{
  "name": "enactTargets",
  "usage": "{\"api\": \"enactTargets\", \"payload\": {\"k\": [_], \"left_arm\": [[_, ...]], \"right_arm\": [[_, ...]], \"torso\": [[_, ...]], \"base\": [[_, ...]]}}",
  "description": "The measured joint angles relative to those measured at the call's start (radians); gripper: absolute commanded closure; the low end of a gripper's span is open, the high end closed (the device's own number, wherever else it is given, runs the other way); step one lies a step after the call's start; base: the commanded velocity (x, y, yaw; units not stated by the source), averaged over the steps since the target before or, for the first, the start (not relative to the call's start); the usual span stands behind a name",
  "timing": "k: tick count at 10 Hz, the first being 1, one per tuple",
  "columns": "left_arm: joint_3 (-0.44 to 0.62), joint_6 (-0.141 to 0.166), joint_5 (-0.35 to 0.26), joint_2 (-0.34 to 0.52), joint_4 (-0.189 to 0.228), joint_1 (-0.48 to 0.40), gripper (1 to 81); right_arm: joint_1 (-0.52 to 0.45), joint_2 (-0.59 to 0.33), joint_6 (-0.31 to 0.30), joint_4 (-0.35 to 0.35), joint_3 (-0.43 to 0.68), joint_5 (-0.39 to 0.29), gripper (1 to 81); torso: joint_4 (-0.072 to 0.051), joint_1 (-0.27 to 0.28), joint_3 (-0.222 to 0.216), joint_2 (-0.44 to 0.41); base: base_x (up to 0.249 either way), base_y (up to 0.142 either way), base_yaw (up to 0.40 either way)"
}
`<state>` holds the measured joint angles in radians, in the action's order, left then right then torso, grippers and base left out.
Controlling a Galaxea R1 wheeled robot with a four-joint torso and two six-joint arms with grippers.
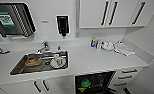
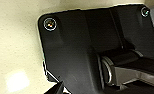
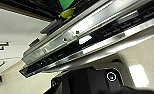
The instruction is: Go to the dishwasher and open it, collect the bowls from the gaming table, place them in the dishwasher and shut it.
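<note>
Closest to the right wrist camera is the top edge of the dishwasher door (image 3: 93,42), a long steel strip with a dark control band along it. The door looks part-way open. Beyond the edge I can see the dark inside, where a lime green bowl (image 3: 65,3) and a yellow bowl (image 3: 67,13) show just past the rim, close to each other.

From the head view the dishwasher (image 1: 94,83) sits under the white countertop (image 1: 93,60), between the white cabinet doors (image 1: 40,86) and a stack of drawers (image 1: 128,75). Its cavity is open and dark; the green bowl (image 1: 85,83) rests in the rack, and the yellow one (image 1: 82,89) lies just beside it, a little nearer to the front.

On the counter, a steel sink (image 1: 40,62) holds dishes — a brownish one and a white one — with the tap (image 1: 44,46) behind it. Farther along are a small bottle (image 1: 93,42) and a crumpled cloth (image 1: 123,48). A black dispenser (image 1: 63,25) hangs on the wall, and white wall cupboards (image 1: 113,12) are above.

Whether the left or the right gripper is released or clenched — I cannot tell; the fingers are not to be made out.
</note>
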<state>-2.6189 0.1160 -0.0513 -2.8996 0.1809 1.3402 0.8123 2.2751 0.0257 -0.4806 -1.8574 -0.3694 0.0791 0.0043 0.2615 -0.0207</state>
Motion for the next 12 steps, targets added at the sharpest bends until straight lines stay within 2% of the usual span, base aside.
{"api": "enactTargets", "payload": {"k": [4, 6, 8, 10, 12], "left_arm": [[-0.002, 0.012, 0.015, 0.010, -0.001, 0.000, 1.0], [-0.024, 0.012, 0.024, 0.011, -0.001, 0.000, 1.0], [-0.027, 0.012, 0.026, 0.011, -0.001, 0.000, 1.0], [-0.027, 0.013, 0.026, 0.011, -0.001, 0.003, 1.0], [-0.027, 0.013, 0.026, 0.013, -0.001, 0.006, 1.0]], "right_arm": [[0.122, 0.013, 0.001, -0.002, -0.015, 0.050, 1.0], [0.170, 0.048, 0.004, -0.003, -0.049, 0.077, 1.0], [0.225, 0.124, 0.010, -0.002, -0.106, 0.098, 1.0], [0.257, 0.178, 0.027, -0.002, -0.176, 0.108, 1.0], [0.285, 0.215, 0.046, -0.002, -0.208, 0.114, 1.0]], "torso": [[0.000, 0.000, 0.000, 0.000], [0.000, 0.000, 0.000, 0.000], [0.000, 0.000, 0.000, -0.001], [0.000, 0.019, 0.000, -0.034], [0.000, 0.061, 0.000, -0.103]], "base": [[0.000, 0.000, 0.000], [0.000, 0.000, 0.000], [0.000, 0.000, 0.000], [0.000, 0.000, 0.000], [0.000, 0.000, 0.000]]}}
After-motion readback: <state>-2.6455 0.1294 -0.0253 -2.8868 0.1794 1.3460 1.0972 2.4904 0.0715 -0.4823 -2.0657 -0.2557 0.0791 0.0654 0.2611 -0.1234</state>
